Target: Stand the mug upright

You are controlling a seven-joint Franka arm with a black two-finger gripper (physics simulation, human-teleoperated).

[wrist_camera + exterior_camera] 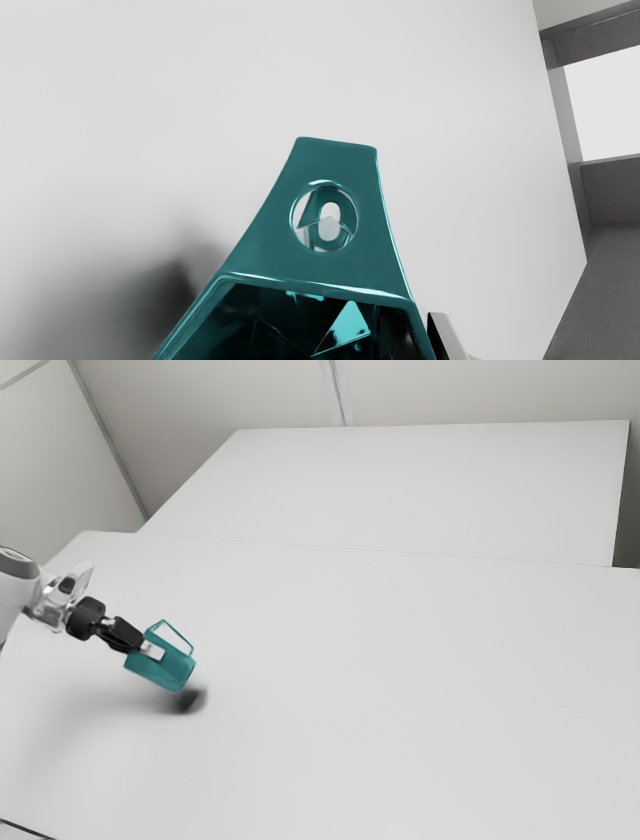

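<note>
While the jaws [150,650] grasp it at the exterior view's left, the teal mug [168,670] hangs tilted above the tabletop [400,690], handle [178,632] uppermost.

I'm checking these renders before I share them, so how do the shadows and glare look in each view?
Exterior view: even, pale light, with a soft-edged shadow on the table, darkest near the low end of the mug; wrist view: thin white glints along the mug's rim, a bright teal patch inside its dark interior.
</note>
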